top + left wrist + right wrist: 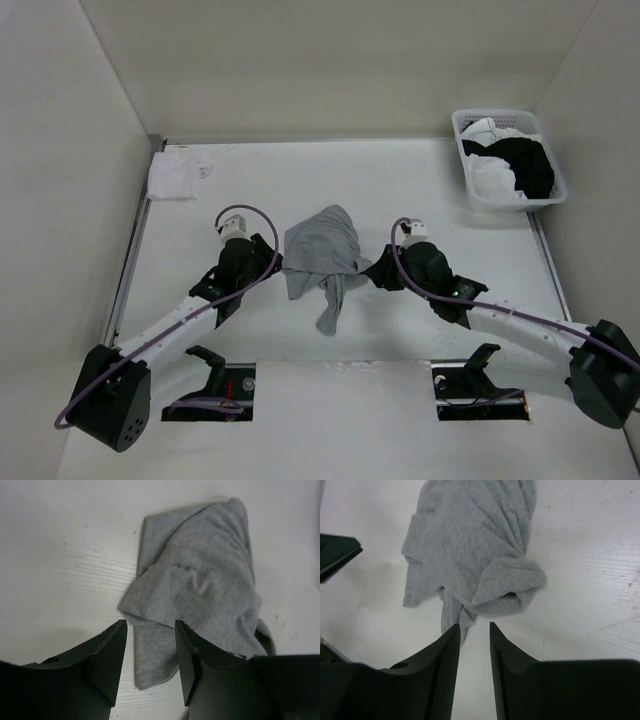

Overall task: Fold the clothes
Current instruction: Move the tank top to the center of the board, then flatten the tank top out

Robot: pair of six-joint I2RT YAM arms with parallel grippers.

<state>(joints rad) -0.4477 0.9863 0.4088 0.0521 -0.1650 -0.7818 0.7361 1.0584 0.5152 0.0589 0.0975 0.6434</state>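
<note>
T-shirt [322, 255], gray and crumpled, lies mid-way across the table [420, 190] between both grippers, with a twisted tail trailing toward the near edge. The left gripper [150, 625] is wide open at its left edge and holds nothing. The right gripper [475, 626] is narrowly parted on its right and empty. A white cloth [180, 172] lies far left, and a basket [463, 160] of black and white garments [520, 165] sits far right.

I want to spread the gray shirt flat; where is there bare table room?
Bare table lies beyond the gray T-shirt, between the white cloth and the basket; also between the basket and the right arm. Crowded mid-table: left gripper and right gripper flank the shirt.
</note>
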